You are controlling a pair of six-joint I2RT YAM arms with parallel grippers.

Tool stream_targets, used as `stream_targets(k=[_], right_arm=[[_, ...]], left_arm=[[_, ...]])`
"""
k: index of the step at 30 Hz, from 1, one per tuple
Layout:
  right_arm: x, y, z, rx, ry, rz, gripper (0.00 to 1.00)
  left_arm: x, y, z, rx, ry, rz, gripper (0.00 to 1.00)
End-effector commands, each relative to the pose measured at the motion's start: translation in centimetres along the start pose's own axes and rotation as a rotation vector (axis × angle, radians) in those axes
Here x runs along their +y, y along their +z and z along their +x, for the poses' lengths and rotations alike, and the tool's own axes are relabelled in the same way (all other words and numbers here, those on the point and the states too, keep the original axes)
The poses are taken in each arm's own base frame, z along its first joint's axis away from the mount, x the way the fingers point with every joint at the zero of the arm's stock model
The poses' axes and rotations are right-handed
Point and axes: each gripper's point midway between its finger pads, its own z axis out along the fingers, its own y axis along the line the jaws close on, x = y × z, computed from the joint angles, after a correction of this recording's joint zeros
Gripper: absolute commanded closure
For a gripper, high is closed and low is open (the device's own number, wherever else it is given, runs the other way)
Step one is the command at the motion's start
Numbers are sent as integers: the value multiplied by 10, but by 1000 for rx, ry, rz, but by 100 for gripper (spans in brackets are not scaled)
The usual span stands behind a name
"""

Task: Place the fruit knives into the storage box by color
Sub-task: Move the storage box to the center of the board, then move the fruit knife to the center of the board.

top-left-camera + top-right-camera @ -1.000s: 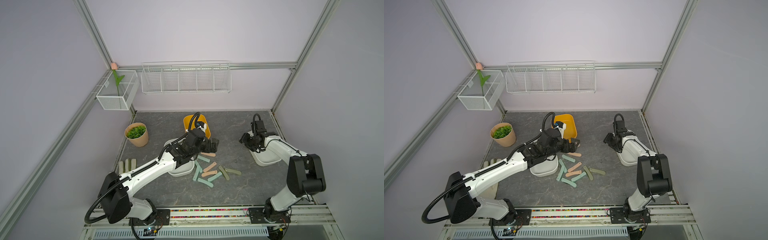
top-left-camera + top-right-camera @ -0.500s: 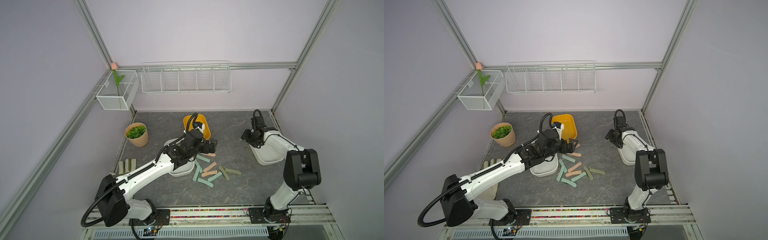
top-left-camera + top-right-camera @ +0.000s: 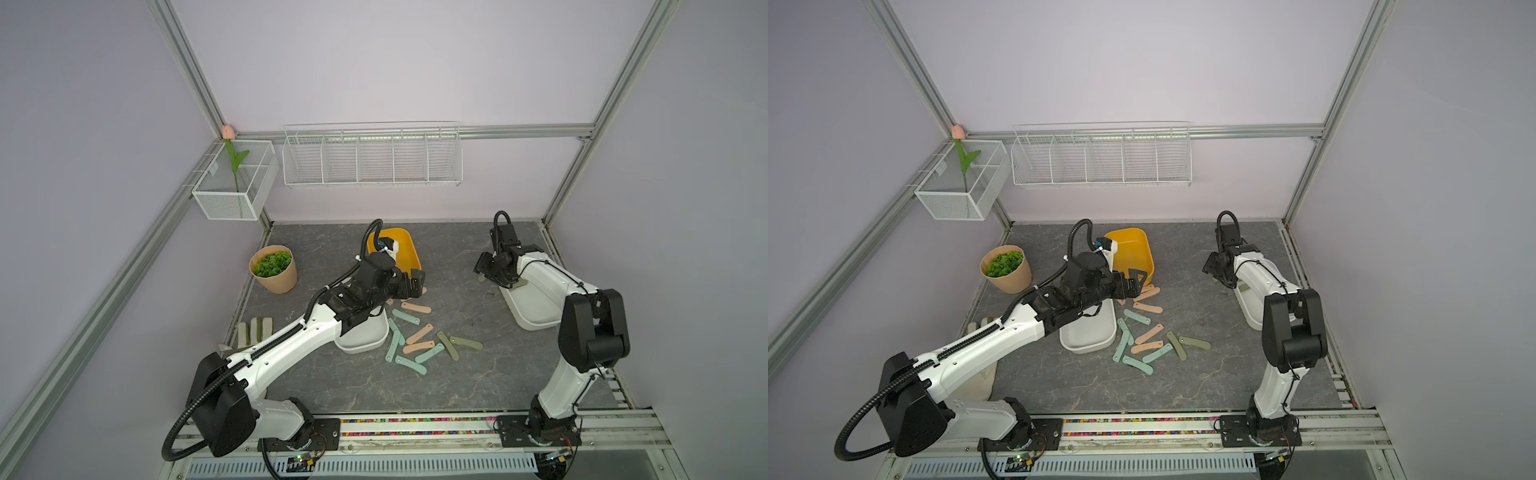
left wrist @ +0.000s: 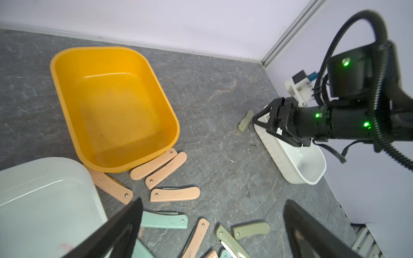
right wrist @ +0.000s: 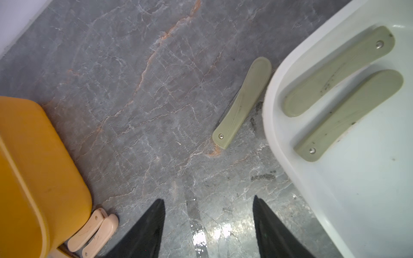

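Several fruit knives (image 3: 415, 336) in peach, mint and olive lie loose on the grey floor between the middle white box (image 3: 361, 338) and the right white box (image 3: 536, 307). Two peach knives (image 4: 156, 166) touch the empty yellow box (image 4: 67, 100). My left gripper (image 4: 213, 202) hangs open over the pile's far end, holding nothing. One olive knife (image 5: 242, 102) lies on the floor against the right white box (image 5: 357, 189), which holds two olive knives (image 5: 339, 69). My right gripper (image 5: 207, 199) is open and empty, just short of that floor knife.
A potted plant (image 3: 273, 270) stands at the back left. A striped glove (image 3: 253, 330) lies by the left edge under my left arm. Two wire baskets (image 3: 372, 158) hang on the walls, one at the back and one on the left. Bare floor stretches toward the front rail.
My right gripper has edged toward the back, above the floor beside the right white box. My left gripper has drawn back slightly.
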Motion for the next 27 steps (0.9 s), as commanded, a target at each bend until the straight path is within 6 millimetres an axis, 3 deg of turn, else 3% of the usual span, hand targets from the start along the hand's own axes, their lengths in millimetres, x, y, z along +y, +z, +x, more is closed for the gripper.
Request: stream_targets(k=[1,2,9,27], right_arm=[[-15,10,-3,-2,59,115,34],[-6,11,2,-2,40,125,34],[0,27,-6,-8,56,209,34],[-8,57,-8,8,90,323,35]], left_arm=[[-4,-8,-14,-44,3,34,1],[-4,-8,-14,-43,6,35,1],[-4,-3,-12,-38,24,45,1],[-16,3,-17,-60,12,118,1]])
